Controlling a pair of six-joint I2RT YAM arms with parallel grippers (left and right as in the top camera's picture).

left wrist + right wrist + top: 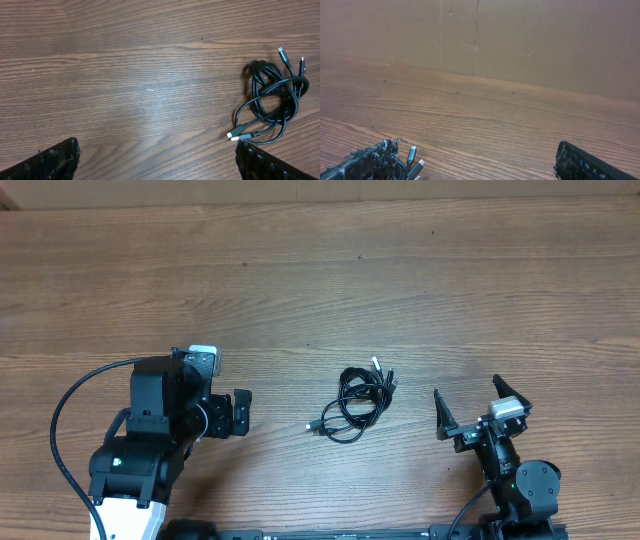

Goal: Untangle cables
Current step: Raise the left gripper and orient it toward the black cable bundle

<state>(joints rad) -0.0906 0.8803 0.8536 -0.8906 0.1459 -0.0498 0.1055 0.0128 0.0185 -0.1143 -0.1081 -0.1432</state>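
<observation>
The cables (358, 402) are thin black wires with silver and dark plugs, bunched in a loose tangle on the wooden table, between the two arms. In the left wrist view the bundle (272, 102) lies at the right, with two light plugs next to the right fingertip. In the right wrist view only a few plugs (412, 162) show beside the left finger. My left gripper (243, 412) (155, 152) is open and empty, left of the bundle. My right gripper (472, 405) (477, 160) is open and empty, right of the bundle.
The wooden table (320, 270) stretches far behind the bundle. A brown cardboard wall (520, 40) stands along the table's back edge. A thick black arm cable (62, 415) loops at the left of the left arm.
</observation>
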